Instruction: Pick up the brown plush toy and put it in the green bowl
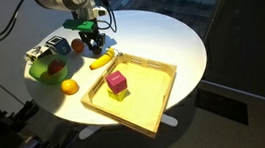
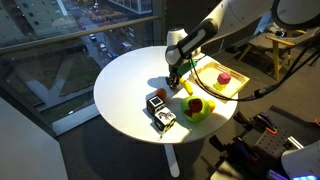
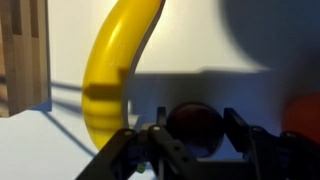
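- My tool (image 3: 197,140) is closing on the brown plush toy (image 3: 195,122), one finger on each side so the round toy will be squeezed evenly. The toy sits low on the counter (image 1: 168,35).
- The banana (image 3: 115,60) lies just beside the toy at 11 o'clock, and the wooden tray (image 3: 22,55) at 9 o'clock.
- In an exterior view the green bowl (image 1: 42,77) is near, at 8 o'clock of my tool. I judge a lift must clear its rim.
- The counter is round, white and matt. Tall windows stand beside it.
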You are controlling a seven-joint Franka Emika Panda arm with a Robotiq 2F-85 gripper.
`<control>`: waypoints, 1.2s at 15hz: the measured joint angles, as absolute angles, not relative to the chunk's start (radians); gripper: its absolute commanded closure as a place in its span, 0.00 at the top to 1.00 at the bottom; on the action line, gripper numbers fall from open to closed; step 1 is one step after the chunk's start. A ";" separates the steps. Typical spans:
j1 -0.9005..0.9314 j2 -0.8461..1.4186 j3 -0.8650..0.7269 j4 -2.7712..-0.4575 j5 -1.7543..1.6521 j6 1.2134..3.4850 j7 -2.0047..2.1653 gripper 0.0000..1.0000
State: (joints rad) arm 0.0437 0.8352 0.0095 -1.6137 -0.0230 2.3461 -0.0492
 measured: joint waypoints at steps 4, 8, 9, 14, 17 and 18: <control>0.043 0.835 0.010 -1.613 -0.023 2.346 -0.049 0.34; 0.042 0.833 0.010 -1.613 -0.023 2.346 -0.050 0.34; 0.042 0.830 0.010 -1.613 -0.023 2.345 -0.050 0.34; 0.042 0.807 0.011 -1.613 -0.023 2.338 -0.053 0.34; 0.042 0.788 0.016 -1.613 -0.023 2.315 -0.064 0.34; 0.042 0.780 0.017 -1.613 -0.023 2.305 -0.068 0.34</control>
